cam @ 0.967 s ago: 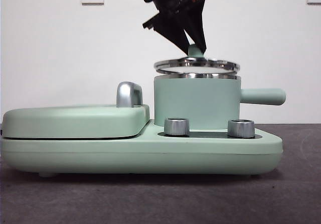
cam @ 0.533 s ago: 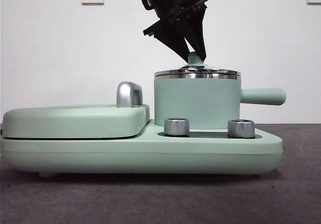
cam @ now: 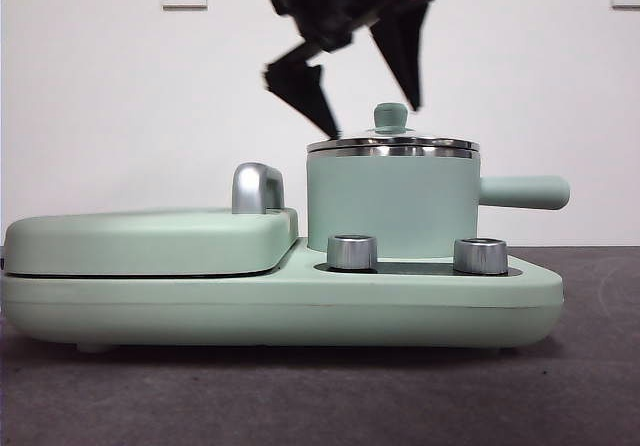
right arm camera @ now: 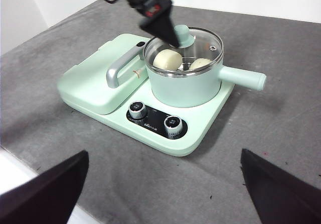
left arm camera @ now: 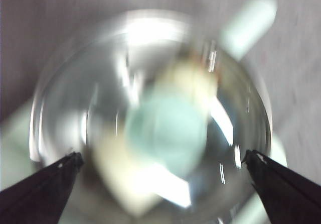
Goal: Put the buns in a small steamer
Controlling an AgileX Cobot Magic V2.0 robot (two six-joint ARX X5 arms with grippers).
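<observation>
Grey felt-like tabletop [right arm camera: 281,133] fills most of the right wrist view, with a white wall behind in the front view. At mid-frame sits the mint-green cooker base [cam: 280,301], its flat griddle cover [cam: 150,238] shut on the left half of the front view so the right half is free to carry the small steamer [cam: 390,206], whose handle [cam: 525,192] points toward the right edge, clear of the arm's reach. The lid [cam: 392,146] rests level on the steel rim, closing the pot now that both buns are inside; through the glass in the right wrist view the smooth cream bun [right arm camera: 167,60] and the ridged white bun [right arm camera: 200,63] lie side by side. Above the knob [cam: 390,117], upper centre of the front view, hangs the left gripper [cam: 370,101], jaws spread wide and holding nothing, one tip either side of the knob. The right gripper [right arm camera: 160,184] waits well back, jaws parted and empty. The task looks essentially complete.
</observation>
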